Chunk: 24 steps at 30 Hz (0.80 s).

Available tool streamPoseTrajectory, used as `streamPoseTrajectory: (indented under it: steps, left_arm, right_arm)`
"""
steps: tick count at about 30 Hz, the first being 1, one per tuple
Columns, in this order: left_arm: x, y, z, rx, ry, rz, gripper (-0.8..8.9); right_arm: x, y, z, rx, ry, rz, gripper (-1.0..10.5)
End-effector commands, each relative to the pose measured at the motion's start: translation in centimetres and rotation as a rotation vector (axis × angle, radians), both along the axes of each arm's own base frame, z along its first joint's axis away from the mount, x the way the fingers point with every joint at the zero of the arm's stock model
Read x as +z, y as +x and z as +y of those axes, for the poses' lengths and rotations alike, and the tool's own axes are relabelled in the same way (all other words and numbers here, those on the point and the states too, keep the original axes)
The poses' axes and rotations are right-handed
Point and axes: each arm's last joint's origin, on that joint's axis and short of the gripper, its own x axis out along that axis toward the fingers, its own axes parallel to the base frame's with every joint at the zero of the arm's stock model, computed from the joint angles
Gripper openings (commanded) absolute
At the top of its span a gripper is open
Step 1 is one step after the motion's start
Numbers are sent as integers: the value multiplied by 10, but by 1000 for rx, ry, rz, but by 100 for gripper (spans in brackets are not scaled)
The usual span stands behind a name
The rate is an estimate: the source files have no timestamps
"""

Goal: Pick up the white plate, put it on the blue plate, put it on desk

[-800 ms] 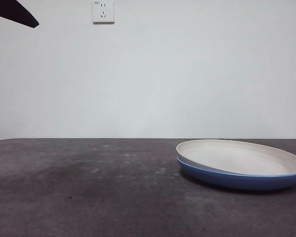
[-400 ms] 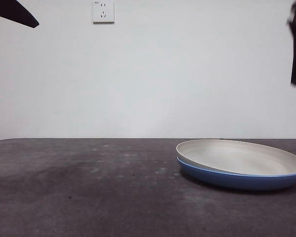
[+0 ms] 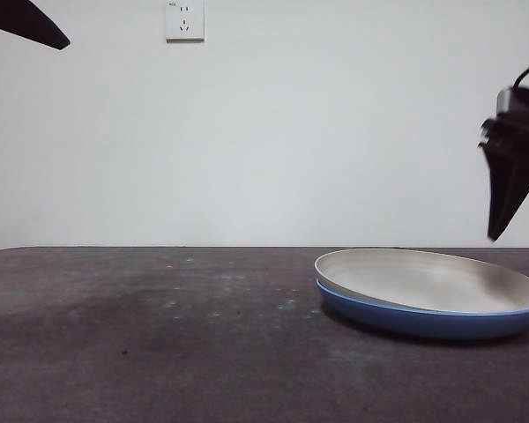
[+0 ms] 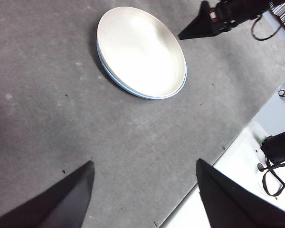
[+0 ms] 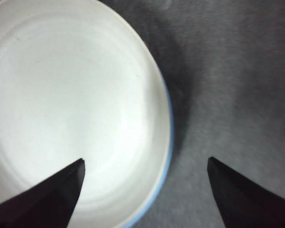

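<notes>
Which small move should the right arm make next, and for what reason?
Probably lower the right end effector onto the near rim of the white plate. It hovers open above that rim, one jaw over the plate and one outside, while the plate sits in the blue plate.

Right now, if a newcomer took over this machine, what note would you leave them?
Right gripper: open, empty, hanging above the white plate's edge.
Left gripper: open, empty, waiting high off to the side.
White plate sits nested in the blue plate on the desk.
Done: stacking.
Left: apparently lift the white plate out and set it on the desk.
</notes>
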Motion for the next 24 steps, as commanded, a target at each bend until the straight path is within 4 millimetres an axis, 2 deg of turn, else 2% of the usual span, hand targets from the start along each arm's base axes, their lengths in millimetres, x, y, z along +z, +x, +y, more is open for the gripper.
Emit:
streamPoseTrajectory:
  steps: [1, 5, 8, 13, 22, 24]
  left_arm:
    - [2, 1, -2, -17, -2, -19, 339]
    - [2, 1, -2, -17, -2, -19, 339]
    - [2, 1, -2, -17, -2, -19, 339]
    - [2, 1, -2, -16, -2, -18, 339]
    - [2, 1, -2, -15, -3, -16, 339]
    - [2, 1, -2, -15, -3, -16, 339]
  right_arm:
    - [-14, 10, 0, 11, 5, 25, 412]
    - [-27, 17, 1, 16, 17, 51, 404]
    - [-34, 22, 1, 16, 18, 52, 301]
    - [-41, 25, 1, 14, 20, 65, 199]
    - [-43, 26, -1, -4, 14, 65, 17]
    - [-43, 27, -1, -10, 16, 67, 8]
